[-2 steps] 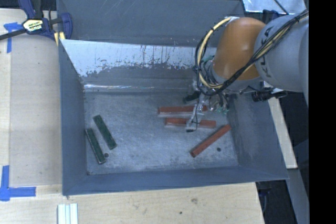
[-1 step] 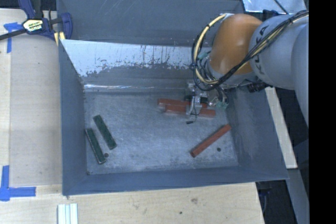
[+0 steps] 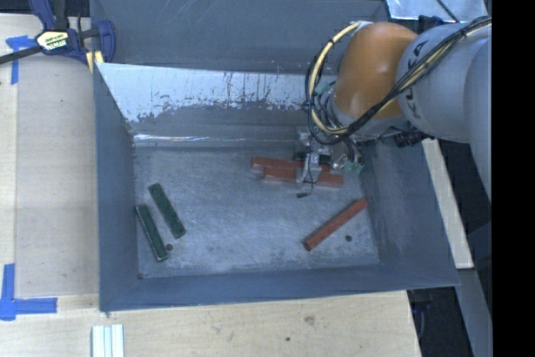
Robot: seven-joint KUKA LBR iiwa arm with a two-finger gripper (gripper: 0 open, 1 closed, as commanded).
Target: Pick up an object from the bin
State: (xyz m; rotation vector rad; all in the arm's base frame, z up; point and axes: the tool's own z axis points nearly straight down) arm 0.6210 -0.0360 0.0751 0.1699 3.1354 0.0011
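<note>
grey metal bin (image 3: pixel 113 180) seen from above, with the arm entering from the right. contents, counted: two dark green flat bars and two reddish-brown flat bars. the first green bar (image 3: pixel 167 211) and the second green bar (image 3: pixel 151 232) lie just beside each other, roughly parallel, in the front-left part of the floor, near the foot of the left wall. one reddish-brown bar (image 3: pixel 334 223) lies slantwise at front right, apart from the others and close to the right wall. the other reddish-brown bar (image 3: pixel 274 170) lies crosswise near the back wall, right of centre; whether it is a single piece or two overlapping cannot be told. the claw (image 3: pixel 309 175) stands directly over the right half of this bar, low against it, below the arm's orange cover (image 3: pixel 372 71). whether the claw is apart, together or clamped on the bar cannot be told. a broad stretch of bare floor runs through the middle, between the green pair and the reddish-brown pieces.
</note>
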